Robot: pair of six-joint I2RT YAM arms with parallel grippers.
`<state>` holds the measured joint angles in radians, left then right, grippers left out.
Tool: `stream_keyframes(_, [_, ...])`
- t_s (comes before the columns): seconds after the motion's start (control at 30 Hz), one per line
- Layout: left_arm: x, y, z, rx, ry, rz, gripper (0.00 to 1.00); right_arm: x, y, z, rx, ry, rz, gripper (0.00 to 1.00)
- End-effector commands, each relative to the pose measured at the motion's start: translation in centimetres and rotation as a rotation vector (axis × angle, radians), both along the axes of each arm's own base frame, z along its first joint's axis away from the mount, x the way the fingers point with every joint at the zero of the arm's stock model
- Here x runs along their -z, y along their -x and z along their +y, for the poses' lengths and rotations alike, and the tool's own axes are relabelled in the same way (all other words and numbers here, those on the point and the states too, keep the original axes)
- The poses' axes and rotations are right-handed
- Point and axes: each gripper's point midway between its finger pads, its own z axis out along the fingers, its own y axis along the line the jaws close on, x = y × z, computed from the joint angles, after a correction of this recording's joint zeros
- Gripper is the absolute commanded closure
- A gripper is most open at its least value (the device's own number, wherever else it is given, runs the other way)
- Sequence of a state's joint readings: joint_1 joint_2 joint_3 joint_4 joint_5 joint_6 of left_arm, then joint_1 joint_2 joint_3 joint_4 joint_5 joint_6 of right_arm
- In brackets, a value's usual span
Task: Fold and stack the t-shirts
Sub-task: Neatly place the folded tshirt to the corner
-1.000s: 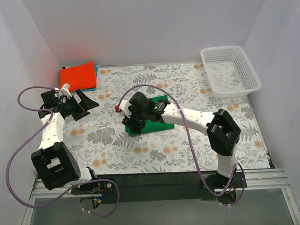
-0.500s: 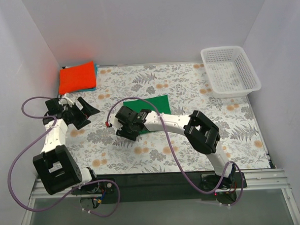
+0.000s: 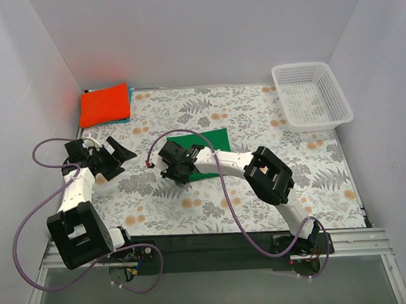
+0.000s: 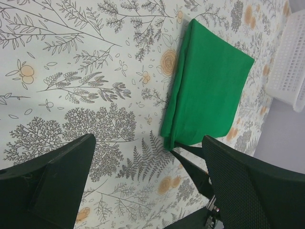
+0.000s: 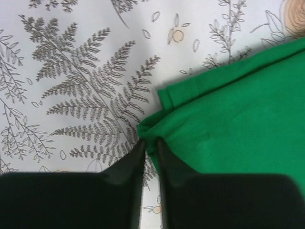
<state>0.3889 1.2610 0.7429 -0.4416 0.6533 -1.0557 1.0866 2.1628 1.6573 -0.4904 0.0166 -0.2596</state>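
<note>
At the floral-patterned table's (image 3: 337,174) centre lies the folded bright green cloth t-shirt (image 5: 228,119), its seven-o'clock corner pinched by the right gripper (image 5: 148,143). Toward nine o'clock the left gripper (image 4: 147,140) hangs spread wide, empty.

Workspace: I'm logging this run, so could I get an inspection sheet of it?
Surface: floral table cover, lying flat.
Job's things: green shirt folded at centre; orange shirt folded at the far left corner, on a blue shirt.
Clutter: basket, white mesh, far right, looks empty.
Grippers: left gripper open, holding nothing; right gripper pinched on the green shirt's near left corner.
Cables: purple cables loop from both arms.
Surroundings: white walls.
</note>
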Motion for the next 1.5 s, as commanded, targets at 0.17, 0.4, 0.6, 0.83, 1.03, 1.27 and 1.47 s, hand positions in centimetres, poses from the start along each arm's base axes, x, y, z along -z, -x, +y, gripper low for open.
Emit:
stream_keyframes(0.17, [0.4, -0.9, -0.3, -0.04, 0.071, 0.012, 0.06, -3.2, -1.8, 1.0, 0.016, -0.111, 0.03, 0.99])
stream_keyframes(0.4, [2.0, -1.5, -0.7, -0.046, 0.14, 0.063, 0.07, -6.7, -2.8, 1.4, 0.017, -0.205, 0.044, 0.99])
stream_keyframes(0.6, [2.8, -1.1, -1.7, -0.018, 0.139, 0.083, 0.08, -8.8, -3.0, 1.8, 0.005, -0.259, 0.047, 0.99])
stream_keyframes(0.83, [3.7, -0.5, -5.0, 0.007, 0.156, 0.091, 0.05, -9.2, -3.8, 1.7, 0.02, -0.274, 0.05, 0.99])
stream_keyframes(1.03, [3.9, -2.6, -9.0, 0.03, 0.211, 0.104, 0.04, -10.0, -3.8, 1.9, 0.024, -0.295, 0.056, 0.99])
stream_keyframes(1.27, [6.0, -4.7, -11.3, 0.006, 0.255, 0.171, 0.04, -10.4, -3.7, 2.3, 0.028, -0.316, 0.075, 0.99])
stream_keyframes(1.47, [7.1, -5.1, -13.9, 0.026, 0.266, 0.207, 0.04, -11.5, -4.0, 2.6, 0.039, -0.341, 0.073, 0.99])
